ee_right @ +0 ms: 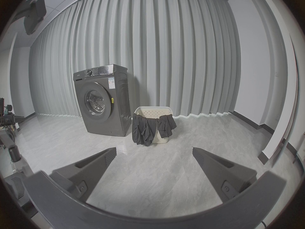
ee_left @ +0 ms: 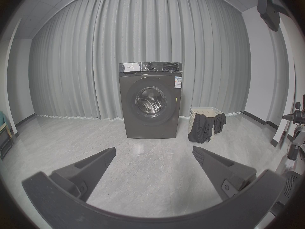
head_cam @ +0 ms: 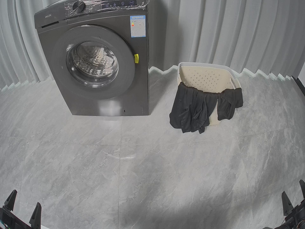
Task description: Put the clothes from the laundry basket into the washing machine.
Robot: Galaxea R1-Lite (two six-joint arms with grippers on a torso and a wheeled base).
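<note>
Head view: A dark grey washing machine (head_cam: 95,58) is standing on a pale tiled floor (head_cam: 143,163) in front of a grey curtain (head_cam: 222,23). A cream laundry basket (head_cam: 203,65) is sitting near it, on the robot's right.

Door: The machine's round door (head_cam: 92,62) is sitting closed, with a small yellow tab (head_cam: 136,58) at its edge on the basket's side. It is likely needing to be opened before anything can go in.

Clothes: Dark clothes (head_cam: 193,108) are hanging over the basket's near rim and trailing down its outer wall to the floor. Draped like this, they are probably offering a loose fold to pinch without reaching inside.

Left gripper: The left gripper (ee_left: 153,150) is hanging low, well apart from the machine and basket. Its fingers are spread wide and grasping nothing.

Right gripper: The right gripper (ee_right: 153,150) is hanging low on the other side, also well apart. Its fingers are likewise spread and carrying nothing.

Arms: Both are seemingly waiting in a rest pose, and the task is looking not yet begun.

View differences: The head view is looking down into the basket and showing its perforated inner wall. The left wrist view is facing the machine square on, with the drum (ee_left: 151,100) shining behind the glass. The right wrist view is catching the machine at an angle, showing the side panel (ee_right: 122,100) nearest the basket.
</note>
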